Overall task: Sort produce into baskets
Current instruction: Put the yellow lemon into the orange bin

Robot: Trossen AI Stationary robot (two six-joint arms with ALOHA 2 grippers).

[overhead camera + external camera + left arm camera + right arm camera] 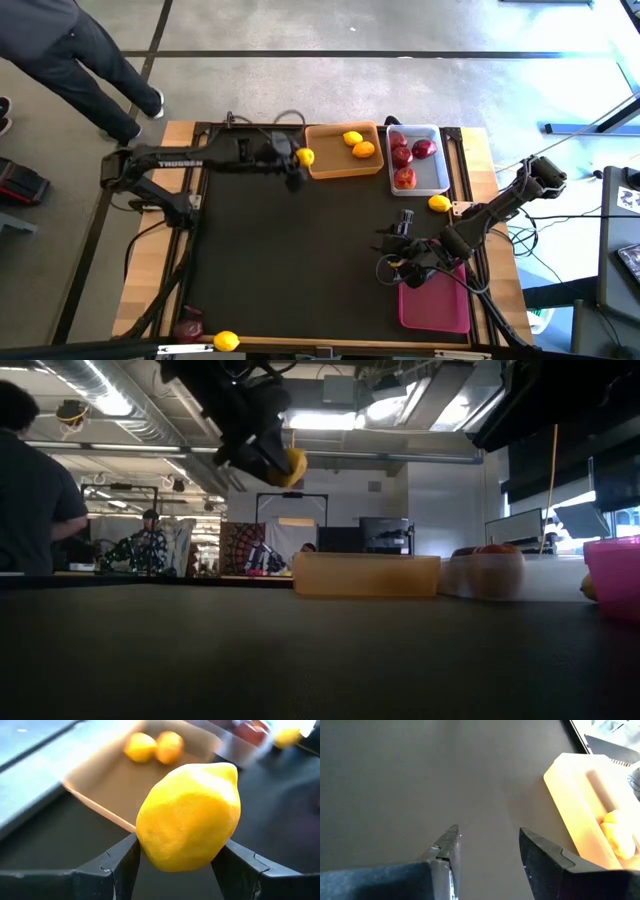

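Plainly, the one readable word is "TROSSEN" in white letters along the left arm (180, 160), at middle left of the overhead frame. The left gripper (297, 160) has its fingers (117, 865) clamped on a lemon (187, 817) (pinched from both sides), just left of the orange tray (325, 165) at top centre. Lower right, the right gripper (392, 252) hangs apart-fingered and empty beside the pink tray (435, 305).
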